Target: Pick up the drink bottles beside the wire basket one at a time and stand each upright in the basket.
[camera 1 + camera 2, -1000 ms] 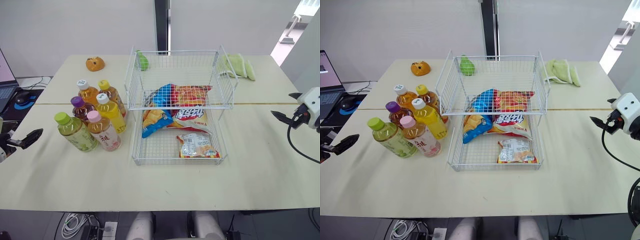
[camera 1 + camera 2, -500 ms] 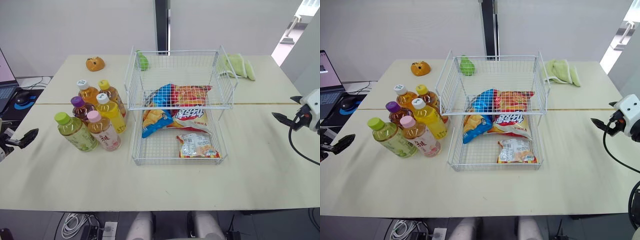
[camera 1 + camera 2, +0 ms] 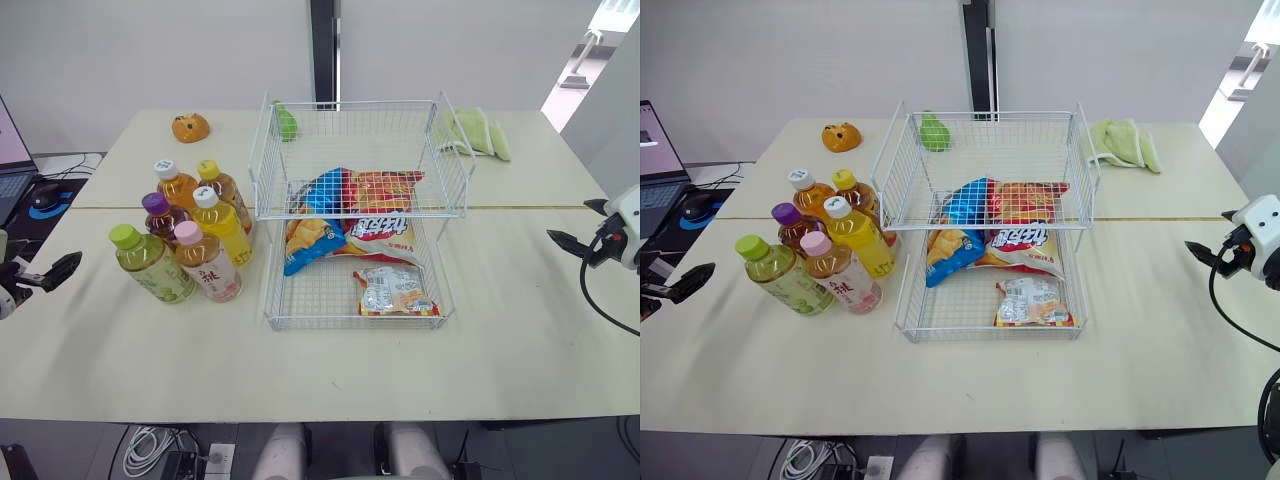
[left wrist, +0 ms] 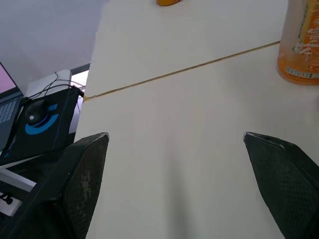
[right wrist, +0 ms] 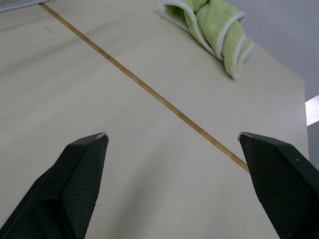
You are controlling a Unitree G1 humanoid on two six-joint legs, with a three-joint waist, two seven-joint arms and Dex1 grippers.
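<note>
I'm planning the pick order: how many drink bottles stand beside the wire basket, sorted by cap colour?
white-cap bottles: 2
yellow-cap bottle: 1
purple-cap bottle: 1
green-cap bottle: 1
pink-cap bottle: 1
Total: 6

Beige tabletop [image 3: 520,330] w/ seam across: wire basket [image 3: 350,325] mid, six bottles [image 3: 207,265] standing just left of it, orange toy [image 3: 190,127] back left, green cloth [image 3: 475,130] back right.

Head pair high, wrist cameras low.
Both eyes look down, wire basket [image 3: 355,214] mid-frame; wrist views skim the table [image 4: 189,149] closely, probably sharing its seam [image 5: 149,91].
</note>
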